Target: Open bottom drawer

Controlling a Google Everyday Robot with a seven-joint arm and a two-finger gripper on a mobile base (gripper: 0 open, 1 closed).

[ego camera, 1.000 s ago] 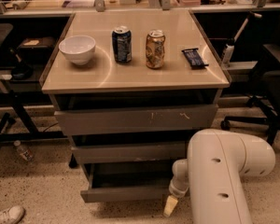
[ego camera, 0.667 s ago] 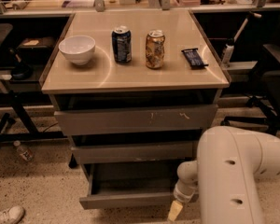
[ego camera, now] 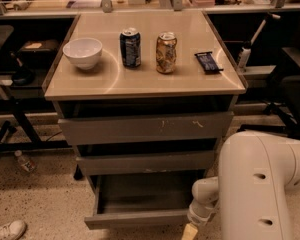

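Note:
The bottom drawer (ego camera: 138, 218) of the grey three-drawer cabinet stands pulled out toward me. Its flat front panel is low in the camera view and its shallow grey tray (ego camera: 142, 193) shows inside. My gripper (ego camera: 190, 231) is at the bottom edge of the view, just off the right end of the drawer's front panel. It hangs from the white wrist (ego camera: 203, 209) and is partly cut off by the frame. The big white arm (ego camera: 262, 184) fills the lower right. The mid-sized front (ego camera: 145, 162) and the wide scratched top front (ego camera: 145, 127) are closed.
On the cabinet top (ego camera: 190, 84) stand a white bowl (ego camera: 82, 52), a blue can (ego camera: 130, 47), a gold can (ego camera: 166, 52) and a dark snack bar (ego camera: 208, 62). A bottle (ego camera: 24, 161) and a shoe (ego camera: 7, 230) lie on the floor at left. A dark chair (ego camera: 292, 79) stands at right.
The bottom drawer has slid further out toward me. My arm and gripper have moved down and to the right in the view.

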